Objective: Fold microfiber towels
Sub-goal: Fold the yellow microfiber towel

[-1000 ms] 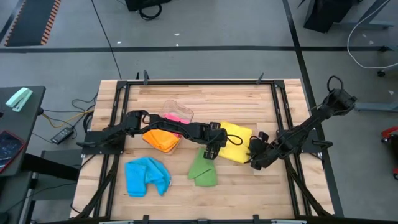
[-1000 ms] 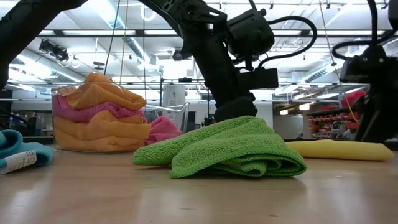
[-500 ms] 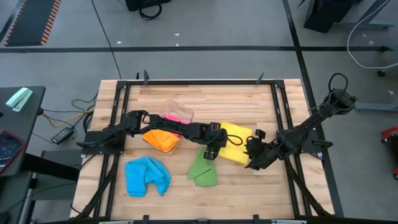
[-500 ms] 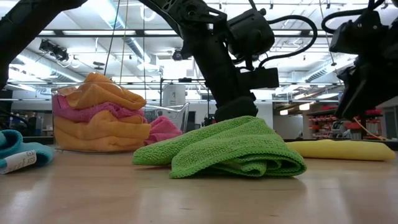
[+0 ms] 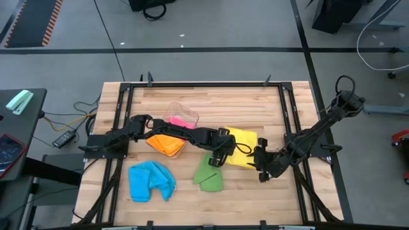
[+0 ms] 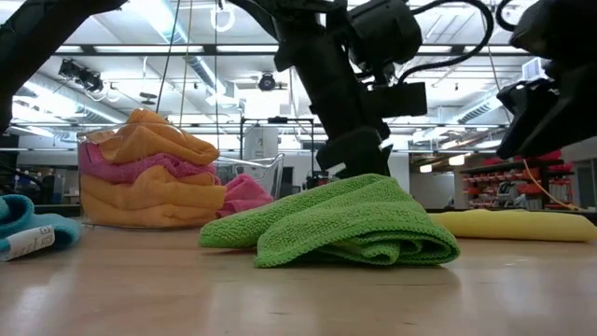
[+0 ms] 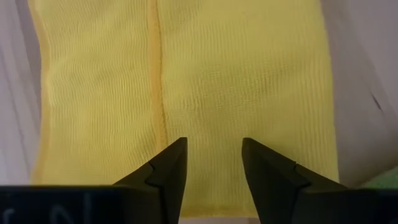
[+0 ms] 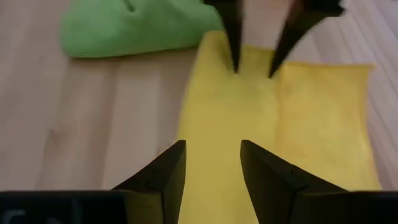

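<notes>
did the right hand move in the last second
Yes. In the high view the right hand has barely shifted at the yellow towel edge, and in the low view it has risen.

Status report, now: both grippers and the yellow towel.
Left gripper open, empty, over yellow towel. Right gripper open, empty, at its opposite edge. Towel flat, folded. Green towel bunched beside it.

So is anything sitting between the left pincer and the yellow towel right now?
Nothing visible. The left pincer hangs open directly over the yellow towel, with bare cloth between its fingers. The green towel lies off to the side.
</notes>
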Motion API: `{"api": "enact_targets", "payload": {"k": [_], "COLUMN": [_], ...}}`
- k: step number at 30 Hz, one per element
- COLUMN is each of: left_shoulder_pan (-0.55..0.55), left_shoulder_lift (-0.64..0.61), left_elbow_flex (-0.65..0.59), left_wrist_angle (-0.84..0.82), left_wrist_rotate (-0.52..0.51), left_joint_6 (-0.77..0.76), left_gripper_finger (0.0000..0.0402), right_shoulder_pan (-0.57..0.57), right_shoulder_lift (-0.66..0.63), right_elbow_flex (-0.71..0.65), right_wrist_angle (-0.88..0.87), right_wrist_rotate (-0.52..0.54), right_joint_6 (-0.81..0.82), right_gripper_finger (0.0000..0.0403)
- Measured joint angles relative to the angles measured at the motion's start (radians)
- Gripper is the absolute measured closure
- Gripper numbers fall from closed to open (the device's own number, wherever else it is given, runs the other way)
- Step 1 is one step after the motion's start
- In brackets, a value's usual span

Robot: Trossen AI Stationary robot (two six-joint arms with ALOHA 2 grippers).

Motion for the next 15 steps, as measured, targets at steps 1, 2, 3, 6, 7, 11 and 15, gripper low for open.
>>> {"api": "enact_targets", "payload": {"k": [1,2,3,6,7,11,15], "left_shoulder_pan": [-0.002,-0.004,-0.008,-0.020,-0.024,-0.034,-0.032], "left_shoulder_lift": [0.000,0.000,0.000,0.000,0.000,0.000,0.000], "left_elbow_flex": [0.007,0.016,0.024,0.041,0.042,0.048,0.048], "left_wrist_angle": [-0.010,-0.023,-0.037,-0.051,-0.054,-0.054,-0.070], "left_wrist_rotate": [0.000,-0.001,-0.002,-0.003,-0.003,-0.002,-0.003], "left_joint_6": [0.012,0.028,0.044,0.078,0.085,0.092,0.092], "left_gripper_finger": [0.0241,0.0241,0.0241,0.0237,0.0236,0.0235,0.0236], "right_shoulder_pan": [0.009,0.019,0.031,0.063,0.070,0.073,0.072], "right_shoulder_lift": [0.002,0.006,0.011,0.039,0.048,0.091,0.143], "right_elbow_flex": [-0.012,-0.023,-0.033,-0.046,-0.046,-0.046,-0.046], "right_wrist_angle": [0.032,0.073,0.108,0.188,0.209,0.276,0.313], "right_wrist_rotate": [0.000,0.001,0.000,-0.003,-0.003,0.006,0.015], "right_joint_6": [-0.017,-0.033,-0.050,-0.113,-0.135,-0.192,-0.199], "right_gripper_finger": [0.0242,0.0242,0.0242,0.0236,0.0232,0.0208,0.0181]}}
